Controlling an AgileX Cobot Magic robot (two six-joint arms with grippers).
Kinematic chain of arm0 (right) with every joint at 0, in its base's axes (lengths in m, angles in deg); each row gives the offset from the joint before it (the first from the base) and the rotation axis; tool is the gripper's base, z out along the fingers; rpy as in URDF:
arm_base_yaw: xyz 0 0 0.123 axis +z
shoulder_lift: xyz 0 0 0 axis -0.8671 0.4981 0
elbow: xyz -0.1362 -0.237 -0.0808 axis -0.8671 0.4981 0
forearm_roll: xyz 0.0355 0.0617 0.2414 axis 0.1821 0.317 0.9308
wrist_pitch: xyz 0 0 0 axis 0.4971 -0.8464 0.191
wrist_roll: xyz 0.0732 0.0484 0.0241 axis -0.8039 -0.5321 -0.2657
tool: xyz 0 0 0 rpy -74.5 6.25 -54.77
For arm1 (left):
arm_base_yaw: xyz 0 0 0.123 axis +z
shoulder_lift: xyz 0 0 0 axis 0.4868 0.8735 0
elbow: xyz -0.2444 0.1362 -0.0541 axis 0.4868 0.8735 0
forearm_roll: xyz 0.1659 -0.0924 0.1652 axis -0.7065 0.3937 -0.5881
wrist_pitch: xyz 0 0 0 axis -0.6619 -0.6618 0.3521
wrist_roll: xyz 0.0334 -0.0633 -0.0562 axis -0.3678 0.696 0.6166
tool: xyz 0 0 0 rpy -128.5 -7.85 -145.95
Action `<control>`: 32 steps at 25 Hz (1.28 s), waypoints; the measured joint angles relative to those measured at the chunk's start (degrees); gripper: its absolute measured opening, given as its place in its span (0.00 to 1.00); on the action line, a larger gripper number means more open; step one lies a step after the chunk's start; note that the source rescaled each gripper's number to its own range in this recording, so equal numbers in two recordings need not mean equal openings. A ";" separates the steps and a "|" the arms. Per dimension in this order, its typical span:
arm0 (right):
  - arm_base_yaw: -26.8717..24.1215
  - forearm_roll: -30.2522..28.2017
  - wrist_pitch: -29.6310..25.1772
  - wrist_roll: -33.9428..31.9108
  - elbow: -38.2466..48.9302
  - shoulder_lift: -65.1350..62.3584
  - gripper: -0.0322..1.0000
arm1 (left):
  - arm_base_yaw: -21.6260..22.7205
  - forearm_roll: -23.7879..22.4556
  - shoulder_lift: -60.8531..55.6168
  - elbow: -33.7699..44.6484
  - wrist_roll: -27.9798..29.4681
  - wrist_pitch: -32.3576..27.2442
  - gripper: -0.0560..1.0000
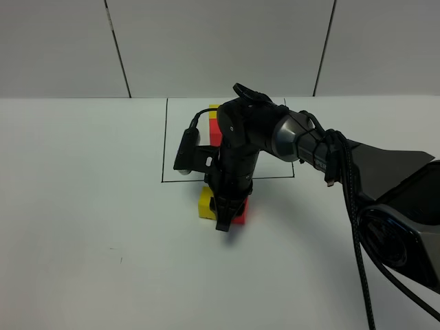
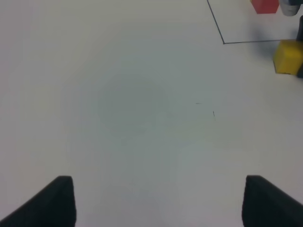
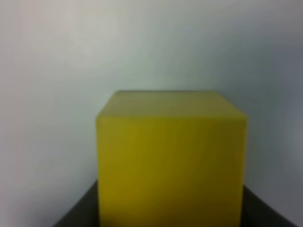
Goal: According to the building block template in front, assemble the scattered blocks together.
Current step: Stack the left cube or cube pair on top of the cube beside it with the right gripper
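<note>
Exterior high: right gripper (image 1: pixel 224 221), gripping matte yellow cube (image 1: pixel 205 204), and red cube (image 1: pixel 240 218) beside black outline (image 1: pixel 164 144); left wrist view: gripper (image 2: pixel 156 203) open-jawed above white table (image 2: pixel 118 104)

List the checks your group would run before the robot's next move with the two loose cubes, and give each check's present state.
1. Small matte yellow cube and small matte red cube lie outside the thin black-line rectangle: ok.
2. The two loose cubes touch each other: cannot tell, as the right gripper covers where they would meet.
3. Right gripper grips the yellow cube: ok. The right wrist view shows the cube close up between the fingers.
4. Framed yellow-and-red template pair can be seen for comparison: ok, though the arm partly hides it.
5. Left gripper is open and away from the cubes: ok.
</note>
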 joint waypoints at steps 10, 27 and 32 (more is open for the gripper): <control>0.00 -1.34 -6.34 -53.43 -0.09 -5.59 0.03 | 0.00 0.00 0.00 0.00 0.00 0.00 0.69; 0.00 -6.17 -2.55 -74.92 -0.09 -2.31 0.03 | 0.00 0.00 0.00 0.00 0.00 0.00 0.69; 0.30 -6.39 -2.43 -75.63 -0.09 0.13 0.03 | 0.00 0.00 0.00 0.00 0.00 0.00 0.69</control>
